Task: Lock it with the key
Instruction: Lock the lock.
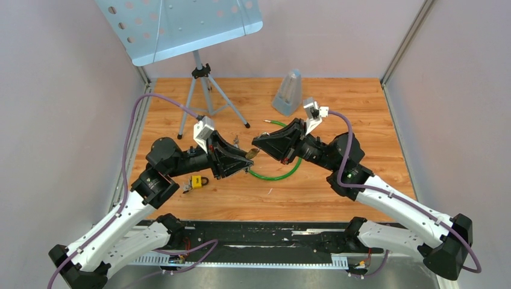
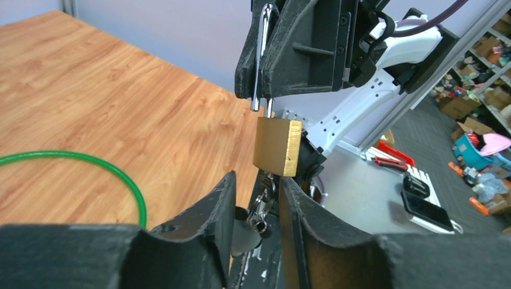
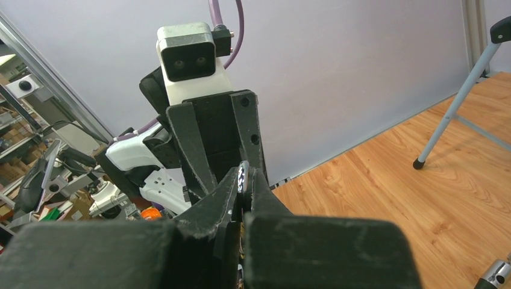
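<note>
Your right gripper clamps the small brass padlock by its steel shackle, left gripper opens around the silver key; stiff, likely slippery.

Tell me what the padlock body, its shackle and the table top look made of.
The padlock body looks like brass: golden, with a brushed sheen. The shackle is probably polished steel: silvery and glossy. The table top shows orange-brown grain, wood or a wood-look laminate; I cannot tell which.
</note>
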Tool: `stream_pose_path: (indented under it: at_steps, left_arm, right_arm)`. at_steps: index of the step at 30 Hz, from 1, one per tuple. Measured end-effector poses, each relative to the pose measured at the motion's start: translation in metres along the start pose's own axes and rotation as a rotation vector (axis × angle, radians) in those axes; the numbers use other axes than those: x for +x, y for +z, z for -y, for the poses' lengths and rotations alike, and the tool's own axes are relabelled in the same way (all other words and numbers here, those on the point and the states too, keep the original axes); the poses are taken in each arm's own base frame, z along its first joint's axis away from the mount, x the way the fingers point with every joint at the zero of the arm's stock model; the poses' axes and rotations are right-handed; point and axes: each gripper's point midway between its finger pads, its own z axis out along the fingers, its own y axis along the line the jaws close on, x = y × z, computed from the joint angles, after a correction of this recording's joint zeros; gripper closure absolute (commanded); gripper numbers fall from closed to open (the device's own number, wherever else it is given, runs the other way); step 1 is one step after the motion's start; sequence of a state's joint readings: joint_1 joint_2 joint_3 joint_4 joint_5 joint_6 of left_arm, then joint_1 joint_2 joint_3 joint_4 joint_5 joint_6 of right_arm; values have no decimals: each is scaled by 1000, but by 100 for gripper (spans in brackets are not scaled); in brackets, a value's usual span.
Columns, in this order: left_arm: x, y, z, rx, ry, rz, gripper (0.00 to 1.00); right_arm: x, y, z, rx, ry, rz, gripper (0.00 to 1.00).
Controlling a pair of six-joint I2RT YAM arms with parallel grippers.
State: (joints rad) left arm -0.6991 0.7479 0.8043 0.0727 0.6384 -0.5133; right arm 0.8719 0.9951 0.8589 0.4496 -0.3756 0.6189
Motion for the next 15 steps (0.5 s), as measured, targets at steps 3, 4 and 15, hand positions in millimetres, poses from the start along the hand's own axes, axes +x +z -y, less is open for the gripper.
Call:
stream_pose_path:
  at_steps: [3, 4, 15]
  left_arm:
    - [0, 0, -1, -3, 8, 6, 41]
    - [0, 1, -2, -4, 8, 9, 40]
    - [2, 2, -9, -7, 64, 48, 21]
  right_arm:
    - [-2, 0, 0, 1, 6, 10, 100]
    - [-3, 1, -1, 2, 9, 16, 100]
    - [-8, 2, 10, 74, 98, 53, 100]
